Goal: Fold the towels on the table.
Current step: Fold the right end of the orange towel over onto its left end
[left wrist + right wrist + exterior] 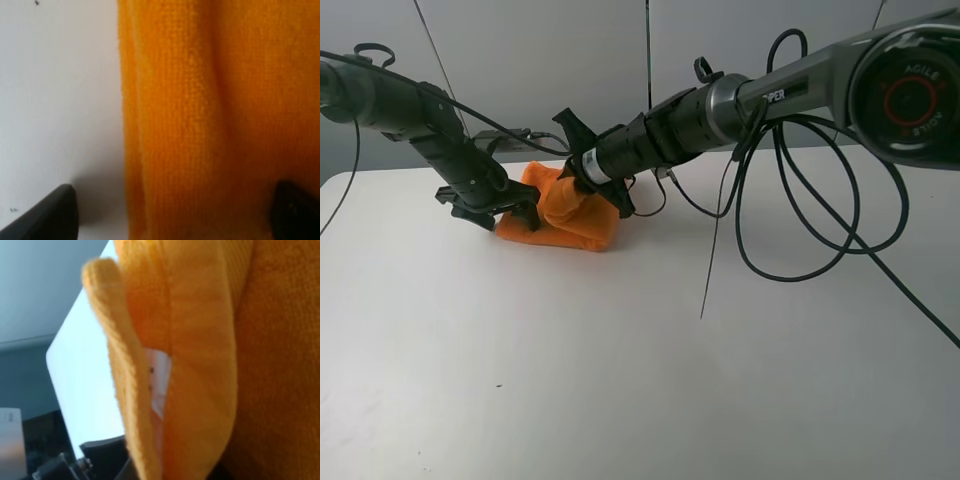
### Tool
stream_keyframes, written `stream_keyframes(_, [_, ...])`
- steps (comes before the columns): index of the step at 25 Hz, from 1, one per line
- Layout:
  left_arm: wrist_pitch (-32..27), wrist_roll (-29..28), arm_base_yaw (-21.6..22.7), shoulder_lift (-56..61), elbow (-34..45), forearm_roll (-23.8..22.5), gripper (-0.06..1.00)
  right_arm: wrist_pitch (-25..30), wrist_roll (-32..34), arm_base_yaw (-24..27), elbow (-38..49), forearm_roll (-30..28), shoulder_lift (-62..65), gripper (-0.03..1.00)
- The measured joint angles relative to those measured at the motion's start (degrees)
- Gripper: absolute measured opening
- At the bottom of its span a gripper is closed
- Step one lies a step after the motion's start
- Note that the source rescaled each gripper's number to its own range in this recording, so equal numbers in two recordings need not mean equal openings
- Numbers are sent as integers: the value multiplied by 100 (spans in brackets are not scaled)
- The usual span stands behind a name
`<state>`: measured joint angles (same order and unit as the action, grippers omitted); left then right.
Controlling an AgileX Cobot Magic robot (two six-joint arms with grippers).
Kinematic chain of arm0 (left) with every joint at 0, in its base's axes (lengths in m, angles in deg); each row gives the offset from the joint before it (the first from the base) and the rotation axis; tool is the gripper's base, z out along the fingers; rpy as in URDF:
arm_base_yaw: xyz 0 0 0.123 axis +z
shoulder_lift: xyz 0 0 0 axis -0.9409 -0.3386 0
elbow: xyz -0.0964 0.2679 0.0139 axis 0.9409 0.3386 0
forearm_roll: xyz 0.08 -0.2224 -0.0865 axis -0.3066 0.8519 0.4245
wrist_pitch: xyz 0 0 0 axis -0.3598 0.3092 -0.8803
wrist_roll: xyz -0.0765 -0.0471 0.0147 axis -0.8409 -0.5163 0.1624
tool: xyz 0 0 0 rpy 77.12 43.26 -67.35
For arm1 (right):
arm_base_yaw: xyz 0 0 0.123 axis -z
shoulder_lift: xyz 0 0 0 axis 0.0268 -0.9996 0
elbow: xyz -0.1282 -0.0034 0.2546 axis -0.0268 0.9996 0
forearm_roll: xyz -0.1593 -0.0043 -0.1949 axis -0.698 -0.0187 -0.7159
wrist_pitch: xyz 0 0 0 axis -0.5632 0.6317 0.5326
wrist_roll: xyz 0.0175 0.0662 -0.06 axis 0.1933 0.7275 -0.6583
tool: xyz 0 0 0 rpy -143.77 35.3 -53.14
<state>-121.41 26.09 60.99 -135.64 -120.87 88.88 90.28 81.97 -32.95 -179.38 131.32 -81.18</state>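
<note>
White tabletop (620, 380) lies bare across the near half, crossed on the right by looping black cables (790, 250). Farther back, left of centre, the orange towel (582, 228) sits bunched on the table. The left gripper (510, 212) is low at its left edge, fingers (50, 216) spread wide, one over bare table, the other on the terry cloth. The right gripper (582, 190) meets a raised fold bearing a white label (159, 380); its fingers are shut on it. Grey wall (540, 60) stands behind.
</note>
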Motion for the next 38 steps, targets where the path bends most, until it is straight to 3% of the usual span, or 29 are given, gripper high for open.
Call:
stream_keyframes(5, [0,0,0,0,0,0,100,-31,-392,0,0,493,0,2])
stream_keyframes(20, [-14,0,0,0,-10,0,100,-259,-643,-106,-6,715,-252,2])
stream_keyframes(28, [-453,-23,10,98,-223,-117,100,-246,-677,-106,-6,754,-285,2])
stream_keyframes(38, [-774,-125,447,887,-127,-233,100,-258,-688,-114,-6,754,-285,2])
